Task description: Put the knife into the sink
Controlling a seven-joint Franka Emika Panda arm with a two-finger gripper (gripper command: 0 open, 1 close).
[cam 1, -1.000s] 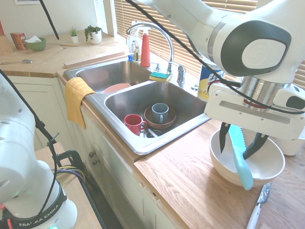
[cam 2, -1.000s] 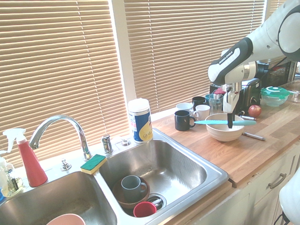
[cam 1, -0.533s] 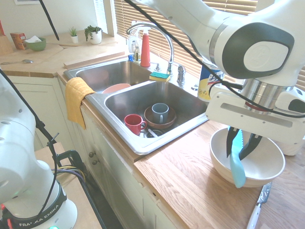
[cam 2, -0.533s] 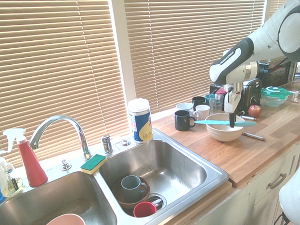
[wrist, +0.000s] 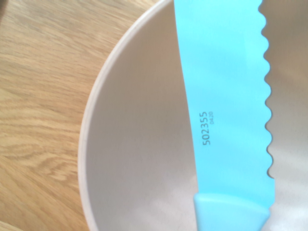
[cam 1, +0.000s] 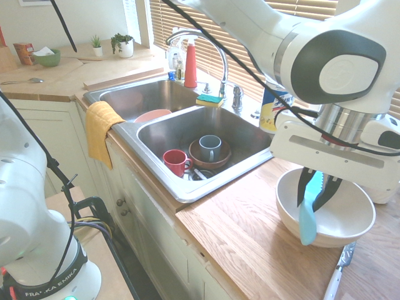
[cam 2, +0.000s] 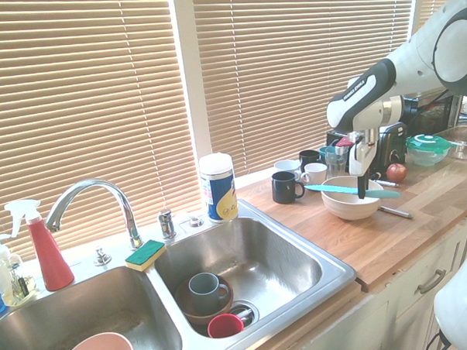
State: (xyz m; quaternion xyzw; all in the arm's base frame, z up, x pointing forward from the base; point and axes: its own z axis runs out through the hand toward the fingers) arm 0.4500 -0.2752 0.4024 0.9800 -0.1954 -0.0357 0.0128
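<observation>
On the far left of the first exterior view, the arm's base [cam 1: 37,275] carries the lettering "FRANKA EMIKA". A yellow cloth [cam 1: 101,130] hangs over the front rim of the joined steel basins. The smaller basin [cam 1: 134,97] holds a pink bowl [cam 1: 152,115]. Behind it stand a red spray bottle [cam 1: 190,65] and the curved faucet [cam 1: 206,47], with a green-and-yellow sponge [cam 1: 210,99] on the rim between the basins. The sink [cam 1: 187,190] proper lies nearer the camera, holding a red mug [cam 1: 175,162] and a grey mug [cam 1: 210,148] that sits in a brown bowl [cam 1: 208,160].

Further right, on the wooden counter [cam 1: 244,244], stands the white bowl [cam 1: 325,215]. The gripper [cam 1: 317,195] points straight down over it, its dark fingers clamped on the knife [cam 1: 309,209], which they grasp partway along its turquoise length. In the second exterior view the knife [cam 2: 350,189] lies level across the bowl's top, well apart from the sink [cam 2: 300,284]; whether it touches the rim cannot be told. In the wrist view the blade [wrist: 224,101] crosses the bowl's pale inside [wrist: 139,159], the serrated edge clear, and small dark print reads "502355" with a fainter "0420" beside it. A silver metal-bladed knife [cam 1: 337,272] lies on the counter just beside the bowl. A blue-and-yellow canister [cam 2: 217,188] stands behind the sink; its label cannot be read.
</observation>
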